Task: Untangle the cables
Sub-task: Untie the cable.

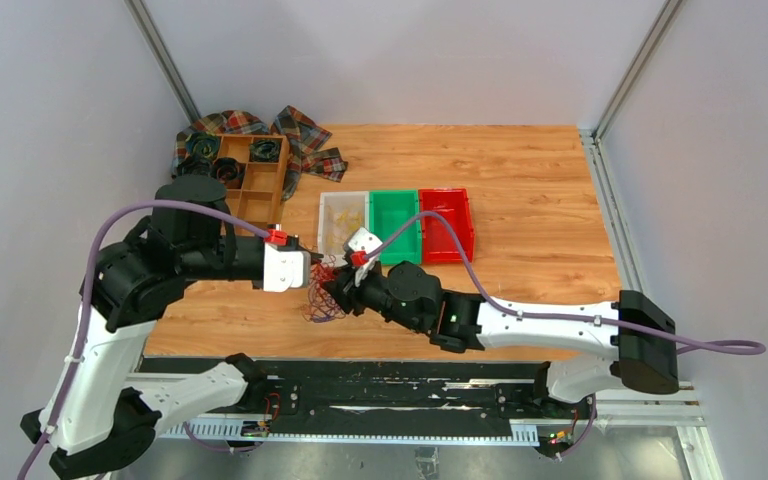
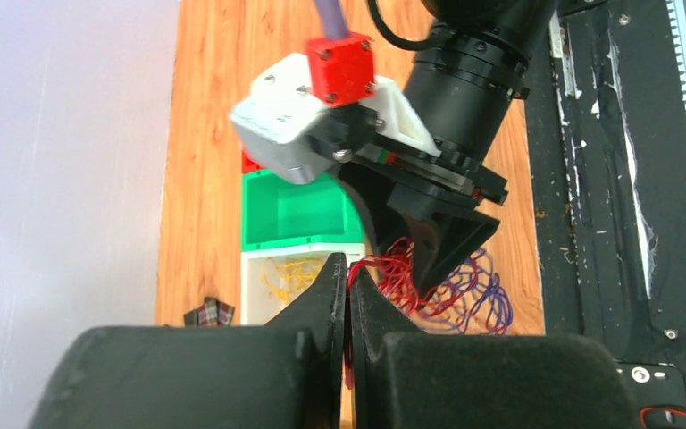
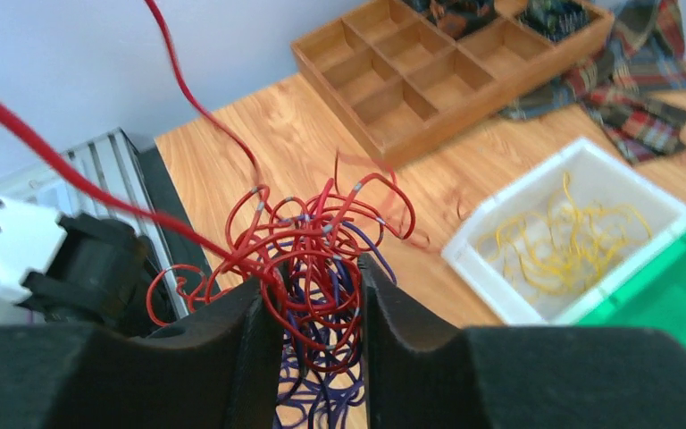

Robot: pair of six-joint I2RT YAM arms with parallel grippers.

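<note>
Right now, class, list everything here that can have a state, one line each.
cables, tangled clump, one red strand stretched taut.
left pincer, shut on a red strand.
right pincer, jaws astride the clump, grip unclear.
white bin, holds yellow wires.
green bin, looks empty.
red bin, looks empty.
wooden tray, black coils in far compartments.

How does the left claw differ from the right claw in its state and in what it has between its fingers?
The left claw is shut, while the right claw has its fingers apart. The left claw pinches only a thin red strand of the cables; the right claw has much of the clump between its fingers. Both are black and meet at the same clump.
</note>
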